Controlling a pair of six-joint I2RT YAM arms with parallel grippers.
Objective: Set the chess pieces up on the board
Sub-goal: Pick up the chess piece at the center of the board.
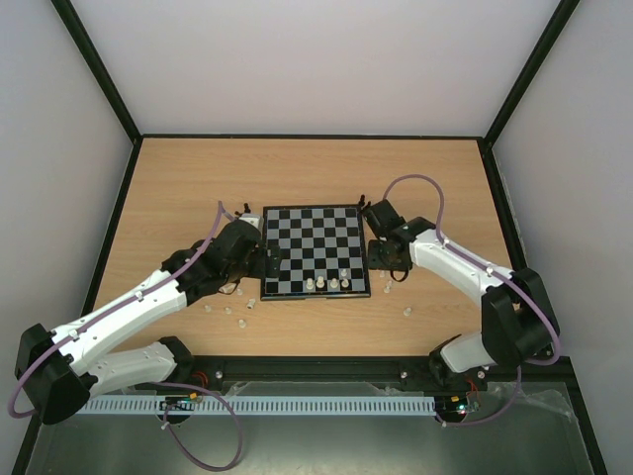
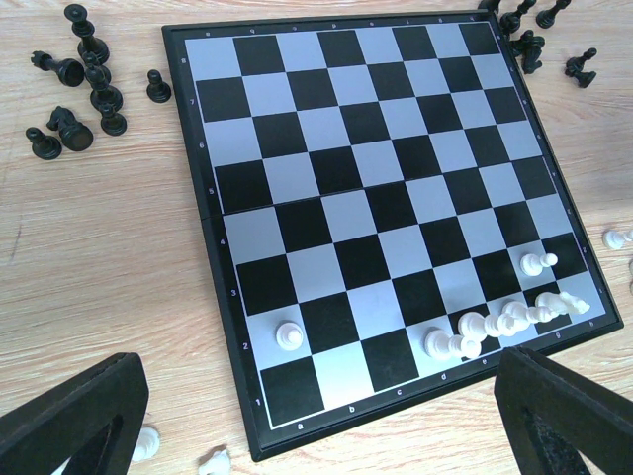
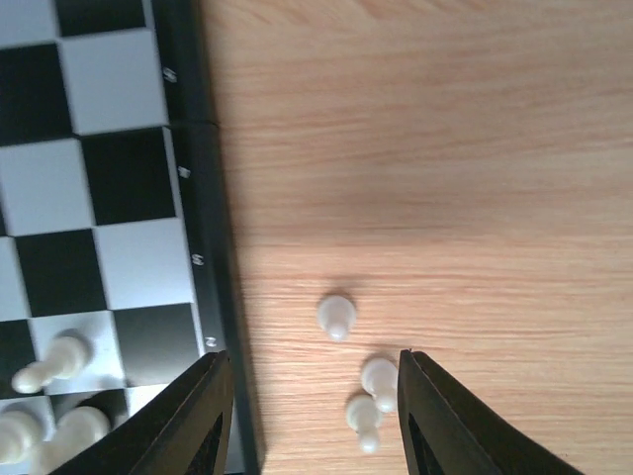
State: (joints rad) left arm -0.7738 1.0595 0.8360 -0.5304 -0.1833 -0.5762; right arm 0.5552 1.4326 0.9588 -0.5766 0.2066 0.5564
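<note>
Item: board (image 1: 307,233), flat at the table's (image 1: 445,178) centre, between the two arms. On it: a few white pieces (image 2: 509,317) bunched along the 6 o'clock edge toward its 5 o'clock corner, one apart (image 2: 288,335) toward 7 o'clock. Off it: black pieces (image 2: 84,94) heaped by the 11 and 1 o'clock corners, and loose white ones on the wood at 7 and 4 o'clock. Left gripper (image 2: 318,366): jaws spread wide, empty, at the board's 7 o'clock corner. Right gripper (image 3: 312,416): jaws partly apart, holding nothing, low over the wood beside the board's 3 o'clock border. Two white pawns (image 3: 372,394) lay between its fingers, nearly touching each other and crowding one finger; a third (image 3: 336,317) lay beyond the tips. Handling note, as judgement: shift so only one pawn sat centred between the fingers, close on its body, lift straight, and keep the other finger off the border.
</note>
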